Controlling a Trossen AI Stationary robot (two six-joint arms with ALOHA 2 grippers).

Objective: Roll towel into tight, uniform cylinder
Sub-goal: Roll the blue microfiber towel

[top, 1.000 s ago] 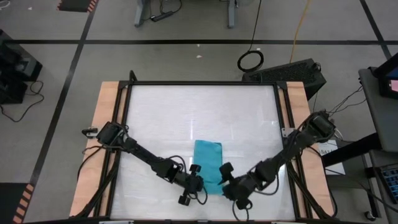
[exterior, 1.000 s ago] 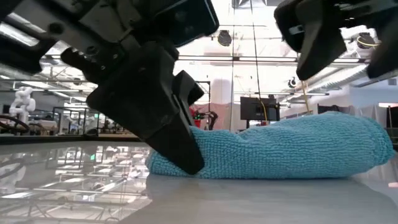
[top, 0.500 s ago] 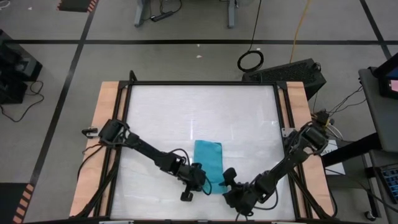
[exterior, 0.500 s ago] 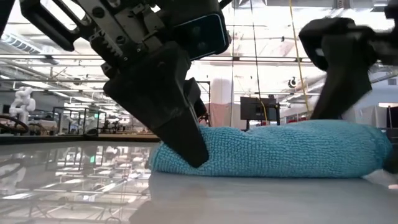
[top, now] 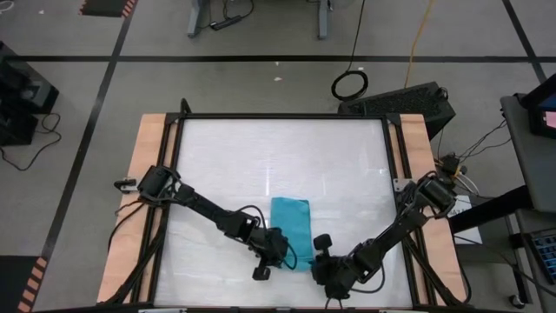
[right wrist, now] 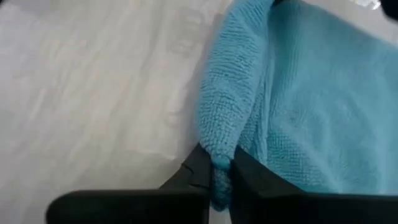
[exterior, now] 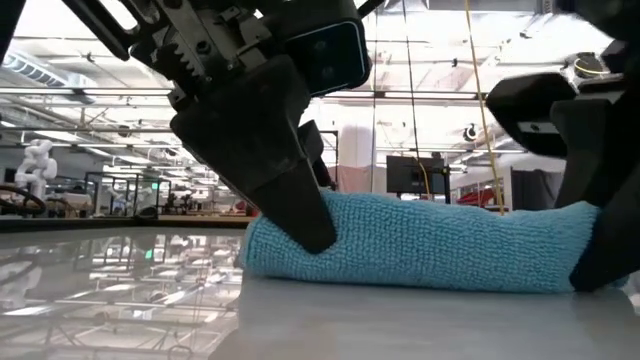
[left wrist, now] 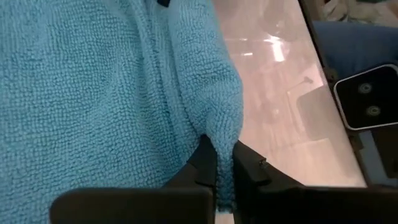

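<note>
The turquoise towel [top: 292, 228] lies flat on the white table [top: 226, 156], right of centre and close to the near edge, its length running from near to far. In the low view its near end [exterior: 440, 245] is a thick, soft roll-like bulge. My left gripper [top: 280, 251] is shut on the near left corner. My right gripper [top: 317, 253] is shut on the near right corner. Both arms reach in from the left and right sides, slanting down. My left gripper pinches the towel's near left corner [left wrist: 224, 157] between its two fingers, a bunched fold of cloth. The fingers slant down from the left. The corner rests at table height. My right gripper pinches the near right corner [right wrist: 217, 155] between its two fingers, also a bunched fold. The fingers slant down from the right, and the cloth stays on the table.
Wooden rails [top: 149, 174] and a black frame run along the table's left and right sides. The bare white tabletop stretches beyond the towel toward the far edge. Cables and a black box [top: 408, 100] lie on the floor past the table.
My right gripper has come down from above onto the towel's near right corner and has shut on it. The towel's right end, which bulged high, now sits lower and flatter. My left gripper has kept its hold and rolled a little.
</note>
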